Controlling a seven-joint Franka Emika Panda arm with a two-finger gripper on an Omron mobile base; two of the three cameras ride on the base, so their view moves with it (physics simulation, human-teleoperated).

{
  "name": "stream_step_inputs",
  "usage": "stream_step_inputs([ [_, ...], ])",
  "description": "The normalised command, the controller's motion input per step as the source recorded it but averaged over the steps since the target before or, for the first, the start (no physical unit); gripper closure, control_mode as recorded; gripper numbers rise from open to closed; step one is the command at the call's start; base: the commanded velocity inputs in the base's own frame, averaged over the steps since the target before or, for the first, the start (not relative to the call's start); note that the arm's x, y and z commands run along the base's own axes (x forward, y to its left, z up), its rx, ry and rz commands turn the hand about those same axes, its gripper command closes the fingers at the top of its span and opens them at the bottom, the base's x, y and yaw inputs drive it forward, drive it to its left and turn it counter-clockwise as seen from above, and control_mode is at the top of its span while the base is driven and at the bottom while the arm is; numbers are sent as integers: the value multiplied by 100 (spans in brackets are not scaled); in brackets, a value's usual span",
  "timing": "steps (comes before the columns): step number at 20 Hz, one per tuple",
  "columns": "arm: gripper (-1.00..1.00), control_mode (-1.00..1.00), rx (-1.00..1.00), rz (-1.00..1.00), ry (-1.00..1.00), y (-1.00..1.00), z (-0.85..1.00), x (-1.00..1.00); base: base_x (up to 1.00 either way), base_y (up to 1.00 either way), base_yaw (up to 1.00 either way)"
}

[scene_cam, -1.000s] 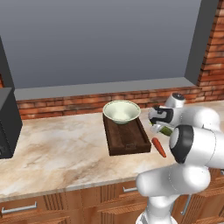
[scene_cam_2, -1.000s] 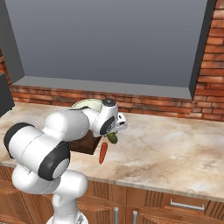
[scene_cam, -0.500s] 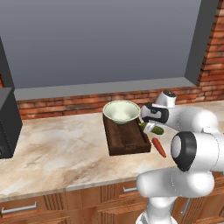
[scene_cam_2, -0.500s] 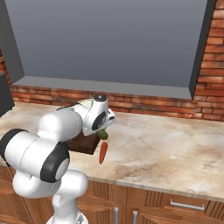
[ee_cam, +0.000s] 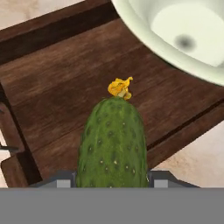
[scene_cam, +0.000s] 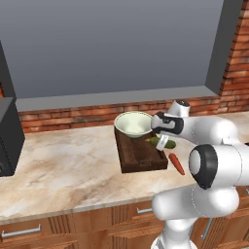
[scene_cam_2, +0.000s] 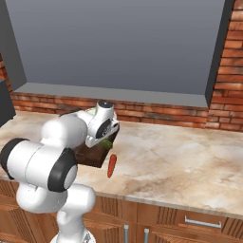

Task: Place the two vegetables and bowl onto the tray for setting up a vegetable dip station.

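Gripper [scene_cam: 162,140] pinches short dark green cucumber [ee_cam: 113,142] over dark brown wooden tray [ee_cam: 52,92]; left base centre-right shows orange-red carrot [scene_cam: 176,164] on counter.

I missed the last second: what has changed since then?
The claw, gripping the cucumber, carried it leftward from beside the tray to over its right edge. The bowl on the tray and the carrot on the counter stayed put.

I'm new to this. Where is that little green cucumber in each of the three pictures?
Left base view: cucumber right of centre, in the gripper, over the tray's right edge.
Right base view: a green sliver left of centre, under the hand.
Hand view: bottom centre, between the fingertips, above the tray.
Shared landmark: the tray, dark brown.
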Motion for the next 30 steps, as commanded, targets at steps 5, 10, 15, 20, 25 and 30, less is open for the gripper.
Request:
stream_step_inputs([
  [5, 100, -100, 0, 22, 0, 17, 0, 11, 0, 0, 0],
  [10, 100, -100, -1, 19, 0, 21, 0, 25, 0, 0, 0],
  [15, 100, -100, -1, 16, 0, 21, 0, 35, 0, 0, 0],
  [20, 100, -100, -2, 14, 0, 24, -1, 37, 0, 0, 0],
  [25, 100, -100, -3, 13, 0, 27, -9, 32, 0, 0, 0],
  [30, 100, -100, -1, 10, 0, 13, -3, 12, 0, 0, 0],
])
